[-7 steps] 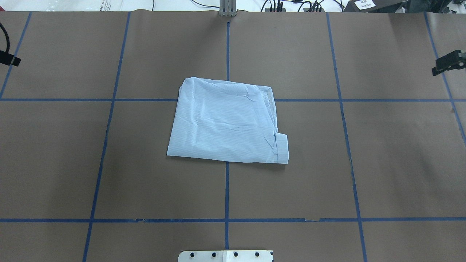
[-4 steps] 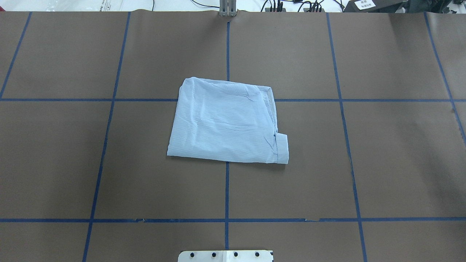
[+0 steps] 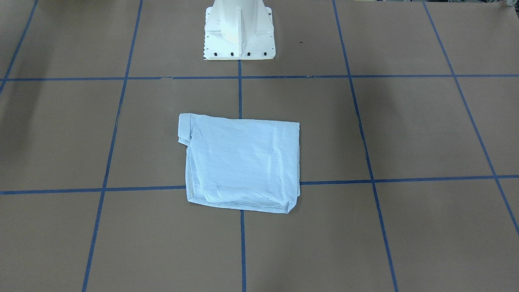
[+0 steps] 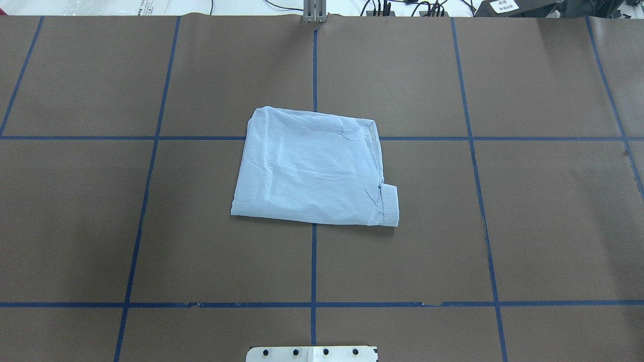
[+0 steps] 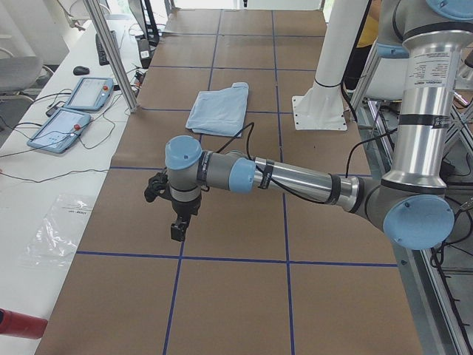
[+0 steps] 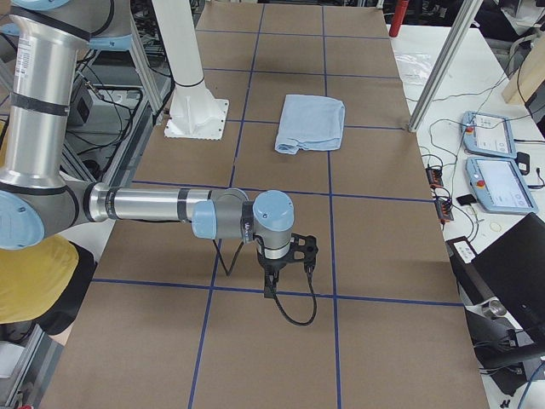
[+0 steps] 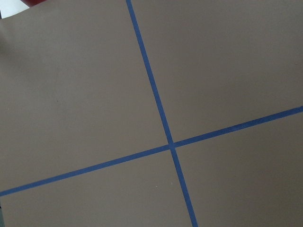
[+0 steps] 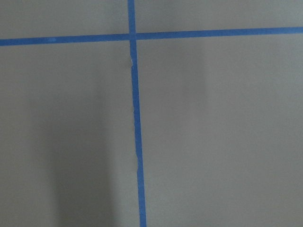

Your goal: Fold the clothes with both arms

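Observation:
The clothes are one pale blue striped shirt [image 4: 312,168], folded into a flat rectangle at the table's middle, also seen in the front-facing view [image 3: 243,164] and both side views [image 5: 219,109] [image 6: 311,122]. A cuff [image 4: 390,203] sticks out at its near right corner. Neither gripper touches it. The left arm [image 5: 295,177] reaches far out to the table's left end, its gripper [image 5: 177,229] pointing down well above the paper. The right arm [image 6: 153,204] mirrors it at the right end, gripper [image 6: 271,290] well above a tape line. Whether either gripper is open or shut, I cannot tell.
Brown paper with a blue tape grid [image 4: 314,261] covers the table. The white pedestal base [image 3: 239,28] stands on the near side of the shirt. Teach pendants [image 5: 66,126] [image 6: 498,183] and cables lie on the benches beyond the table's far edge. A person in yellow [image 6: 25,281] sits near the right arm.
Both grippers showed at the left and right edges of the overhead view a second ago and have since moved outward, out of that view. The shirt has not moved.

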`<state>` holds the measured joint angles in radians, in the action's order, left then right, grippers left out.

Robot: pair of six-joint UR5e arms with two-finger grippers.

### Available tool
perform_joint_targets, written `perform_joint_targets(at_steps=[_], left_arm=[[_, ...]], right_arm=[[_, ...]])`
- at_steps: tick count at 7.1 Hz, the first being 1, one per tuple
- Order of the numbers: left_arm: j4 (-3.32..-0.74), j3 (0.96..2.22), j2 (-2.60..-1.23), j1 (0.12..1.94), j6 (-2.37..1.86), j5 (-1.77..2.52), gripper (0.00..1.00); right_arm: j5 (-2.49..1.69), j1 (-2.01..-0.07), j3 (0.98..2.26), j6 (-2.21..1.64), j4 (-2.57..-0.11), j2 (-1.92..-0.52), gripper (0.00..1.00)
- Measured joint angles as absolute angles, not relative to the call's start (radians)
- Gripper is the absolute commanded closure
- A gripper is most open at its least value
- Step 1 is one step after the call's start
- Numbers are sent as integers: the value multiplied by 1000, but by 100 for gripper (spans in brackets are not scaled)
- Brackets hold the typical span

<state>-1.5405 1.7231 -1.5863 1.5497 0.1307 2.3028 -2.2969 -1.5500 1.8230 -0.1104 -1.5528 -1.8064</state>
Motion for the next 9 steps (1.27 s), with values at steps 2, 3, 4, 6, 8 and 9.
perform_joint_targets(at_steps=[2,3,4,6,8,9], left_arm=[[-1552,1774,-1497,1561,126,2394,0],[-1555,1780,-1486,1564,119,2404,0],[-1556,1778,-1480,1566,113,2406,0],[-1557,1768,-1479,1566,110,2402,0],[-1558,1766,-1479,1565,109,2401,0],[-1558,1764,-1477,1565,109,2401,0]], right_arm=[[-2311,-1550,1817,-132,-1509,-1800,0],[-2312,-1550,1808,-133,-1469,-1801,0],[-2312,-1549,1796,-132,-1432,-1805,0],[-2313,-1549,1777,-132,-1375,-1809,0],[-2308,-1549,1770,-127,-1361,-1829,0],[-2308,-1549,1772,-126,-1359,-1830,0]])
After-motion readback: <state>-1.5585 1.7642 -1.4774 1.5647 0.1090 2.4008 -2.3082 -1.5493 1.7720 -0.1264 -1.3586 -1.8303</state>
